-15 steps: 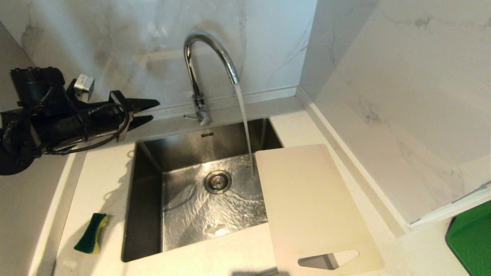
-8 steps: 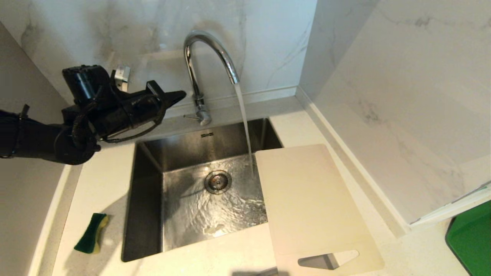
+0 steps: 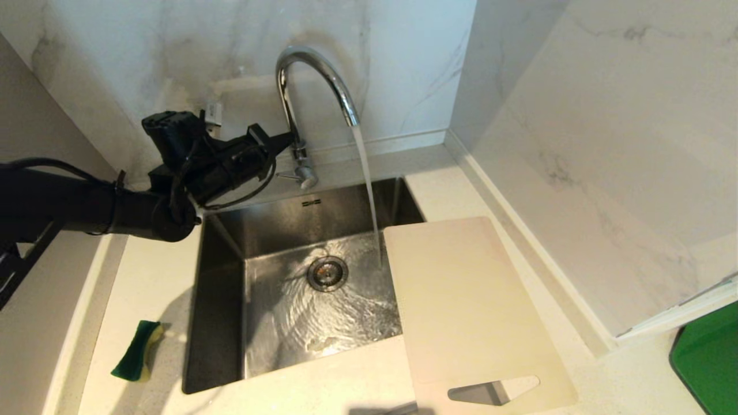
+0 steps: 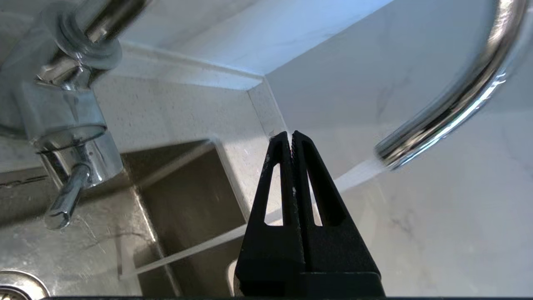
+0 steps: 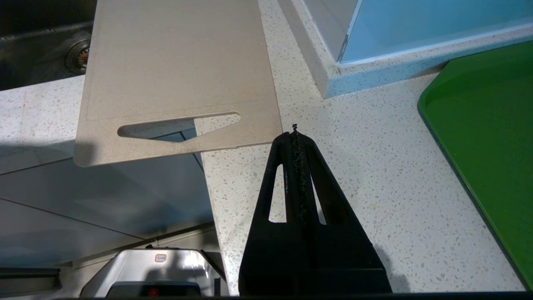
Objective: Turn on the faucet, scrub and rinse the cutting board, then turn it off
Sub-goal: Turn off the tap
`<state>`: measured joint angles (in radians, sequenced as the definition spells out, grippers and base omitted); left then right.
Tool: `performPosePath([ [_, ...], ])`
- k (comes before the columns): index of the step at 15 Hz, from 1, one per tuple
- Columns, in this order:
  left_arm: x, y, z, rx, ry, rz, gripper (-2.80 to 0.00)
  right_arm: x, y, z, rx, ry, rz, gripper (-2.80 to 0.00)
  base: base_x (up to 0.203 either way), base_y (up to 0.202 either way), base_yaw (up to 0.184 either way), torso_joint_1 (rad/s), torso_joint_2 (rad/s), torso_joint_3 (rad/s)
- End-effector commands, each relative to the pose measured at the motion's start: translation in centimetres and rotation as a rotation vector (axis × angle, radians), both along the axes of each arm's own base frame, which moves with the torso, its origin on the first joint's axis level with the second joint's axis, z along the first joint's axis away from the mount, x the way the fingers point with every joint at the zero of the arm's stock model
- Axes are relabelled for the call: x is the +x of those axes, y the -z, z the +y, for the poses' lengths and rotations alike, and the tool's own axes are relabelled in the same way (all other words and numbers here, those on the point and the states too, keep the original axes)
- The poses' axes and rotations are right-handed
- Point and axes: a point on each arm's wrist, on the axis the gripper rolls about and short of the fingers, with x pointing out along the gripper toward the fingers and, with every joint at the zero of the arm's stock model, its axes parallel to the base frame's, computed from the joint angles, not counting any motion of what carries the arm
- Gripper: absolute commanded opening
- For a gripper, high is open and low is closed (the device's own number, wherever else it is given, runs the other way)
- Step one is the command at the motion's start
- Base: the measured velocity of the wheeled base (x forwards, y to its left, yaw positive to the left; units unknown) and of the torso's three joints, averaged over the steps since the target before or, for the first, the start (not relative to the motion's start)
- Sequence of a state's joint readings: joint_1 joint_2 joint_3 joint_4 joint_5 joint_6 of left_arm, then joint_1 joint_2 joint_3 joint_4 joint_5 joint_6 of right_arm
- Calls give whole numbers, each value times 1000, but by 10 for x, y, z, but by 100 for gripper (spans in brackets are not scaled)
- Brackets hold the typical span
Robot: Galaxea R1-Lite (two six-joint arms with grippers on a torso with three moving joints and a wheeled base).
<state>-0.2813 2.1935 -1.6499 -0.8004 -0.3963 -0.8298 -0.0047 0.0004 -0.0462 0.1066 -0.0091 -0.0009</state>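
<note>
The chrome faucet (image 3: 314,75) runs a stream of water into the sink (image 3: 219,300). Its thin lever (image 3: 286,175) sticks out to the left at the base. My left gripper (image 3: 286,138) is shut and empty, its tip close beside the faucet stem and above the lever. From the left wrist, the gripper (image 4: 291,134) points between the faucet base (image 4: 66,121) and the spout (image 4: 454,104). The beige cutting board (image 3: 461,305) lies flat across the sink's right edge and the counter, handle cutout toward me. My right gripper (image 5: 295,134) is shut and empty, just off the cutting board's (image 5: 175,66) near corner.
A green and yellow sponge (image 3: 137,350) lies on the counter left of the sink. A green tray (image 3: 706,363) sits at the far right. Marble walls close in behind the faucet and along the right side.
My left arm has swung right from the counter's left side up to the faucet stem, and its fingers have closed. The water keeps running; the board and sponge have not moved.
</note>
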Motion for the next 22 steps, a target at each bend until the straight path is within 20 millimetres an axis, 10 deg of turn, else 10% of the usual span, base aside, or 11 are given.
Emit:
performPosePath([
  [1,9,15,-4,7,21,24,-280,0,0,0,-1,0,1,-280,0,0,0,0,0,0],
  [22,0,40,-9,79,41,71,-280,0,0,0,-1,0,1,-280,0,0,0,0,0,0],
])
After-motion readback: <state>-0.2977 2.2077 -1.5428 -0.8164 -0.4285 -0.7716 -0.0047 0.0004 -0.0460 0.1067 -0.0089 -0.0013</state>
